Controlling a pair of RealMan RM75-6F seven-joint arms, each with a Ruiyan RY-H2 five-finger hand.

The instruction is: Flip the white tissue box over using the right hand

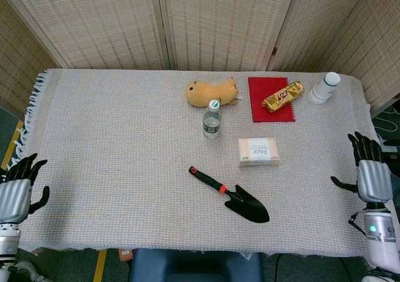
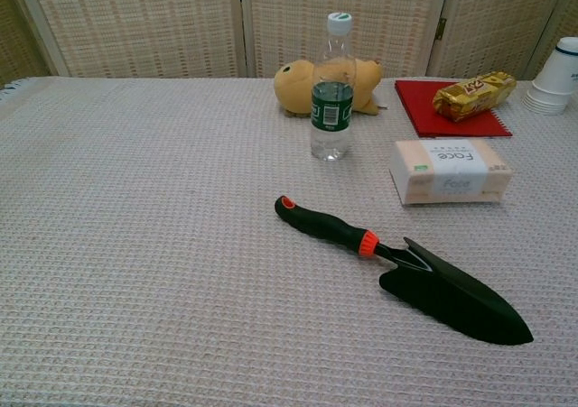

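The white tissue box lies flat right of the table's middle, its printed "Face" side up. My right hand hovers at the table's right edge, well away from the box, fingers spread and holding nothing. At the left edge, my left hand is also spread and holds nothing. Neither hand shows in the chest view.
A black trowel with an orange-trimmed handle lies in front of the box. Behind it are a water bottle, a yellow plush toy, a red notebook with a gold snack pack, and stacked paper cups.
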